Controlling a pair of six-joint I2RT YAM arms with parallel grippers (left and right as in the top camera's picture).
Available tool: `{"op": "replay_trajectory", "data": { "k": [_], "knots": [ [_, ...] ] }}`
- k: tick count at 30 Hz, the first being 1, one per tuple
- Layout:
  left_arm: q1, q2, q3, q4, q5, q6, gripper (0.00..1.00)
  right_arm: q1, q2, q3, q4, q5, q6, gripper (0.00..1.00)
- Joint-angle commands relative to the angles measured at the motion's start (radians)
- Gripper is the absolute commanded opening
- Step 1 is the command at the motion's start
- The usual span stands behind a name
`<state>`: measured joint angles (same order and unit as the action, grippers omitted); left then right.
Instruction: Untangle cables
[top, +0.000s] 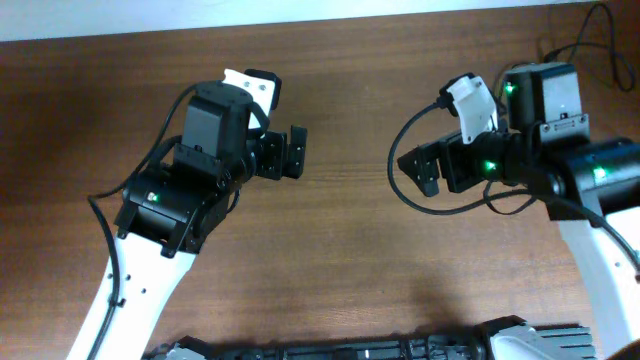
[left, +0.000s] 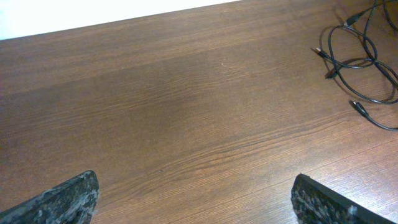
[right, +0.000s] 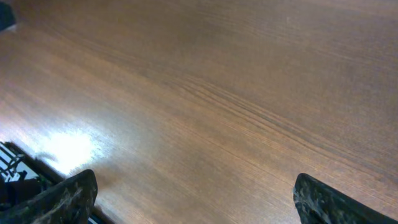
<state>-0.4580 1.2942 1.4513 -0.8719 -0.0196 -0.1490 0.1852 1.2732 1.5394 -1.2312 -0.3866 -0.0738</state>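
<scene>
Both black two-finger grippers hover above the bare brown wooden table (top: 340, 240), probably parked clear of the work: the left gripper (left: 196, 202) and the right gripper (right: 196, 199) each stand with jaws spread wide, holding nothing. The thin black cables (left: 364, 59) lie in a loose looped tangle at the table's far right corner, well apart from both. I count two grippers and four visible plug ends; the cord count is unclear.

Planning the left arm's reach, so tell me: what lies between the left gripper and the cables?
Nothing but bare wooden table, as the left wrist view shows: the left gripper sits open at the bottom edge, the cables lie at the upper right.
</scene>
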Motion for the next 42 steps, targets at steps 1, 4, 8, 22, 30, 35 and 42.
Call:
{"op": "replay_trajectory", "data": {
  "k": [1, 4, 8, 22, 30, 35, 42],
  "knots": [
    [0.0, -0.002, 0.01, 0.002, -0.011, 0.016, 0.99, 0.006, 0.038, 0.011, -0.003, 0.005, 0.004, 1.0],
    [0.0, -0.002, 0.01, 0.002, -0.011, 0.016, 0.99, 0.006, 0.079, 0.011, -0.003, 0.005, 0.004, 1.0],
    [0.0, -0.002, 0.01, 0.002, -0.011, 0.016, 0.99, 0.006, 0.11, 0.011, -0.008, 0.005, 0.004, 1.0],
    [0.0, -0.002, 0.01, 0.002, -0.011, 0.016, 0.99, 0.006, 0.11, 0.011, -0.007, 0.005, 0.004, 1.0],
    [0.0, -0.002, 0.01, 0.002, -0.011, 0.016, 0.99, 0.006, 0.11, 0.011, -0.009, 0.005, 0.004, 1.0],
    [0.0, -0.002, 0.01, 0.002, -0.011, 0.016, 0.99, 0.006, 0.099, 0.011, -0.01, 0.049, 0.004, 1.0],
    [0.0, -0.002, 0.01, 0.002, -0.011, 0.016, 0.99, 0.004, -0.079, -0.026, 0.041, 0.162, 0.003, 1.0]
  ]
}}
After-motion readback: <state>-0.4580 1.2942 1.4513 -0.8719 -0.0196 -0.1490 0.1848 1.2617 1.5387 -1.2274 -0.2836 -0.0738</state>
